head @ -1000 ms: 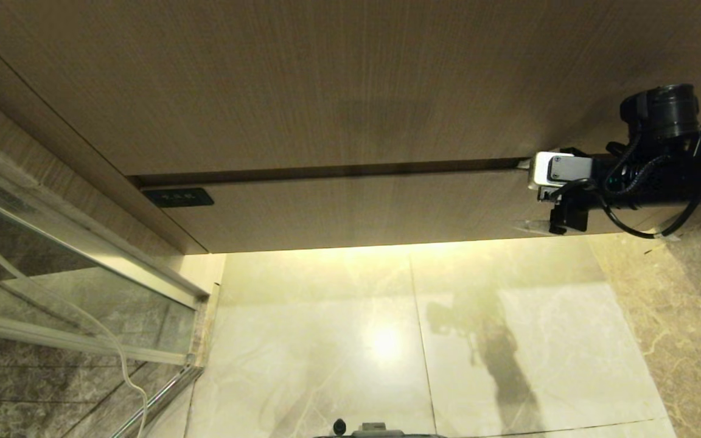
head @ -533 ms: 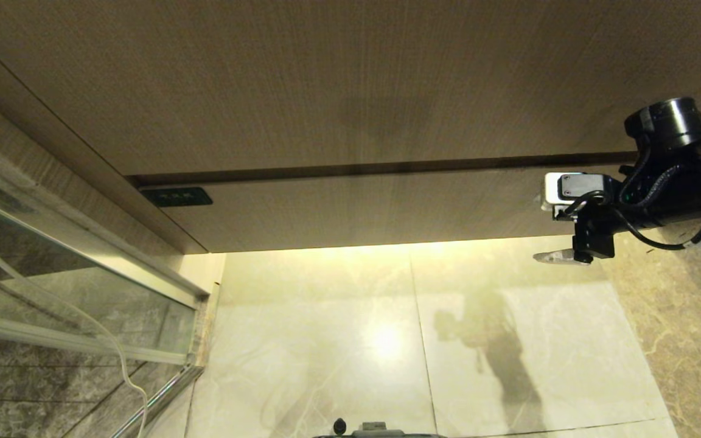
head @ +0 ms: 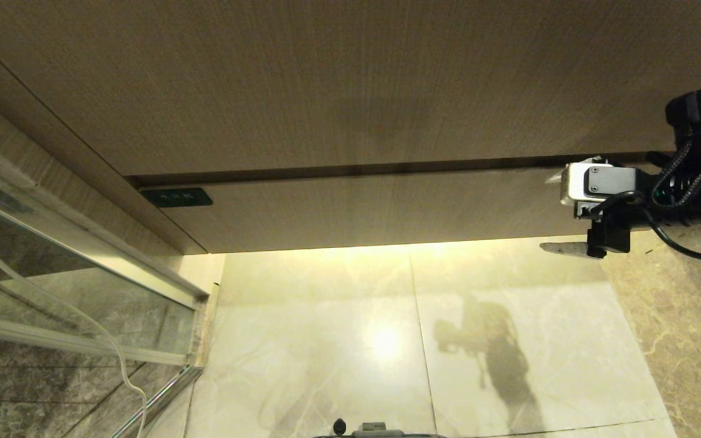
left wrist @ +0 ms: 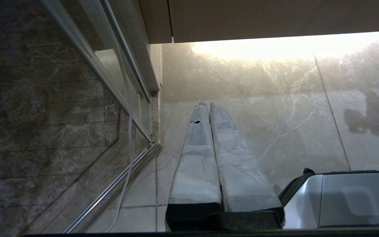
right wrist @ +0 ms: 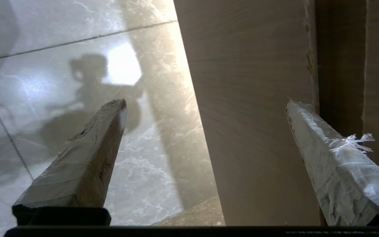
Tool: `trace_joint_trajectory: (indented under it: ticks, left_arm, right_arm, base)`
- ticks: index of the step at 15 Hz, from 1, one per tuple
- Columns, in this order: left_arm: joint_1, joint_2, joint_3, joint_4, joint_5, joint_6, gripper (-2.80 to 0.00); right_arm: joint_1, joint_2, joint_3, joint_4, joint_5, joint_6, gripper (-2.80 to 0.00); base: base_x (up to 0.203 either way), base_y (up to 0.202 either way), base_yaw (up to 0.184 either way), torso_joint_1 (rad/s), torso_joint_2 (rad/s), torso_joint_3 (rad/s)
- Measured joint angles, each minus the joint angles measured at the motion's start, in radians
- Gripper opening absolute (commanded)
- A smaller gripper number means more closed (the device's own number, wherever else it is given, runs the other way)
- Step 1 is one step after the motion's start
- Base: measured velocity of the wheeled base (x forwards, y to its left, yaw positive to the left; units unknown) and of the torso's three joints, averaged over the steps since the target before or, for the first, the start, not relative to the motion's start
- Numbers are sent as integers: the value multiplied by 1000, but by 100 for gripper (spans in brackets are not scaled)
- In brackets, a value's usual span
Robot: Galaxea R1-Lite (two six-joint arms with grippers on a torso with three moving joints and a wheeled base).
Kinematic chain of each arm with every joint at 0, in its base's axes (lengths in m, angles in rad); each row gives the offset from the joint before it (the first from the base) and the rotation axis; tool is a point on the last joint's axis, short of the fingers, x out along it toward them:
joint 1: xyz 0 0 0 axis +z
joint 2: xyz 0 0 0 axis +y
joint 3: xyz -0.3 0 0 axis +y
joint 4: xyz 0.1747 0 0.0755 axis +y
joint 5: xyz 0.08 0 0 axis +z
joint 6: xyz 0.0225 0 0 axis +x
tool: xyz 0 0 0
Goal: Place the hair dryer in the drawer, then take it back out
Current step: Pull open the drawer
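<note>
Since the earlier frame the right claw (head: pixel 560 213) has backed off toward the right edge of the head view and risen a bit; its lower finger, which lay across the drawer (head: pixel 362 210) front, now hangs below the bottom edge over the floor (head: pixel 509 286).

Task's thing now: the drawer is closed, its front flush under the taller wood-grain panel (head: pixel 338 85), w/ a dark seam between them and a small dark label (head: pixel 177 197) at the left end. The hair dryer isn't visible in any view, so can't say where it is.

Handling, as a guess: the drawer front is stiff, flat, smooth laminate w/ no knob or handle visible, so it'd be slippery to pinch. Best hold is prob. hooking a finger into the top seam or under the lit bottom edge near the right end, then pulling straight out. Wide and shallow, so an off-centre pull could rack it; go slow.

Right claw: spread wide and holding nothing. In the right wrist view one finger (right wrist: pixel 334 164) is over the seam at the top of the drawer front and the other sits out over the floor; touching or just short, can't tell.

Left claw (left wrist: pixel 215 158): fingers pressed together, empty, parked low and pointing at the floor beside the glass shower door (left wrist: pixel 87 65).
</note>
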Motion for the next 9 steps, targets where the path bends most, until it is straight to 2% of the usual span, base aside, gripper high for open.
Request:
trace_joint_trajectory:
  ticks: [3, 7, 9]
  left_arm:
    - [0, 0, 0, 0, 0, 0, -280]
    - [0, 0, 0, 0, 0, 0, -280]
    - [0, 0, 0, 0, 0, 0, -280]
  right_arm:
    - [14, -31, 62, -51, 9, -20, 0]
    - [18, -22, 51, -58, 15, -31, 0]
    - [17, -5, 44, -102, 16, -34, 0]
  base:
    - [0, 0, 0, 0, 0, 0]
    - [0, 0, 0, 0, 0, 0]
    - [0, 0, 0, 0, 0, 0]
